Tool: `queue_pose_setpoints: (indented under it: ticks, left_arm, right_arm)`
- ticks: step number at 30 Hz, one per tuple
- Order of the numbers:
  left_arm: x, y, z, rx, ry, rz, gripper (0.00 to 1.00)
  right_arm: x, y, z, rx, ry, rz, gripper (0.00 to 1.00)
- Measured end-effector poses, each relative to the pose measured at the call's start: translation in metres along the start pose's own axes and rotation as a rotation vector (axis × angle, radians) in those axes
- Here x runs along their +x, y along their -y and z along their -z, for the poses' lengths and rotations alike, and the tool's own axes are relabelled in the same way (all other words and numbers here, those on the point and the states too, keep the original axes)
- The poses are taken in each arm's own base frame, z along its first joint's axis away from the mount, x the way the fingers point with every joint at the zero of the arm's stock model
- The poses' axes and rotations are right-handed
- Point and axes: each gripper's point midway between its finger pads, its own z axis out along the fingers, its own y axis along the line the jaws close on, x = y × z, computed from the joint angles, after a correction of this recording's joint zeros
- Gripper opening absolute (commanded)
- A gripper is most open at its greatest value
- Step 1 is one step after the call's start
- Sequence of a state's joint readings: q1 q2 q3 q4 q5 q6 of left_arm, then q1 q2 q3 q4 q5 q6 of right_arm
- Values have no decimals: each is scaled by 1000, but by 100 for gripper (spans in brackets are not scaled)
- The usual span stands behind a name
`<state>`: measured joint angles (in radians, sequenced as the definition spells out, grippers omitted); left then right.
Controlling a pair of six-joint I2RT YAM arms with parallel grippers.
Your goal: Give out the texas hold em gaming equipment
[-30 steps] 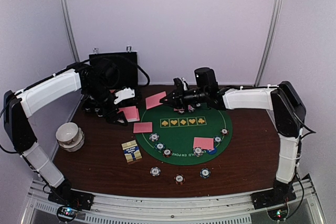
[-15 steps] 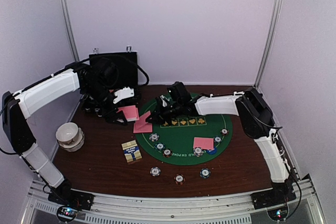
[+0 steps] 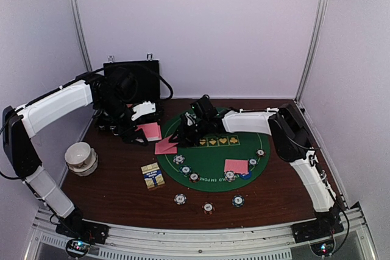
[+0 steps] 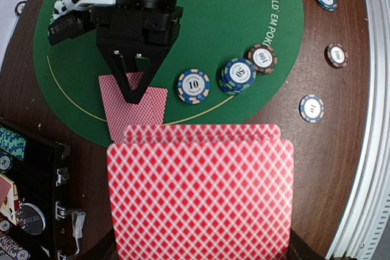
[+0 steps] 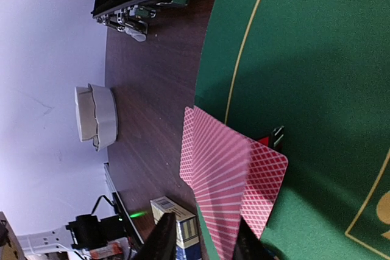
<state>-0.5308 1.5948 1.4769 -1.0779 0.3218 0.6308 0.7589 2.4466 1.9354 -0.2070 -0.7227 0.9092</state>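
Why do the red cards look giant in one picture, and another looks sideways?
Left wrist view: the held card deck sits right by the lens, so it looks huge. Right wrist view: the camera is rolled, so the white bowl stands sideways. Top view: level.

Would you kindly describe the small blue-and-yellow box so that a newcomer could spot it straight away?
Start at the round green poker mat in the middle of the brown table. Just off its near-left edge lies the small box. It is the only boxy, blue-and-yellow item there; its neighbours are round poker chips and flat pink-backed cards.
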Motion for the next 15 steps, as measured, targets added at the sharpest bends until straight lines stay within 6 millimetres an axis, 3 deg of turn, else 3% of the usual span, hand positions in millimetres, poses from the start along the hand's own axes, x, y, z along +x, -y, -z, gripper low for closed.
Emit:
queue_pose_setpoints:
  ticks: [9,15]
  left_arm:
    - [0,1,0,4,3,0,0]
    - [-1,1,0,6,5,0,0]
  right_arm:
    - [2,9,10,60,-5,27,55]
    - [0,-14,44,71,26,84,63]
